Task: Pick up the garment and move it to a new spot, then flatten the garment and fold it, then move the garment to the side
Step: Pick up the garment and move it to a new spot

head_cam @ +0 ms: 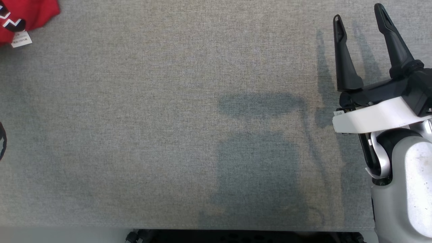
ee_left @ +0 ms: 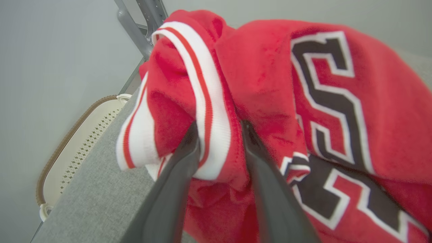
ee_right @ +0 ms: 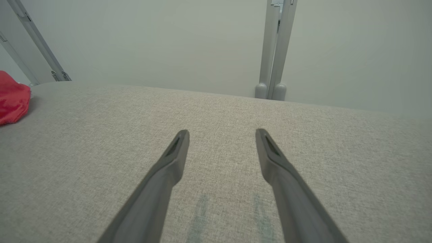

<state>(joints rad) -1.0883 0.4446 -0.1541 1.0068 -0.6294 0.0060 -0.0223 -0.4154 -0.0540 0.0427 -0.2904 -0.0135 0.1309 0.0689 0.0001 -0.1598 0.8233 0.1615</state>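
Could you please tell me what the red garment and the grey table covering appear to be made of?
The garment: soft matte knit, probably fleecy polyester, judging by its fuzzy nap; ribbed-looking striped trim. The table covering: matte woven cloth, its crosshatch weave visible, fibre unclear.

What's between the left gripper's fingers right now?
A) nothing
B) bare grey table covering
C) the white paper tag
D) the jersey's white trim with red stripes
D: in the left wrist view the left gripper has its two dark fingers on either side of a fold of the striped trim of the red jersey.
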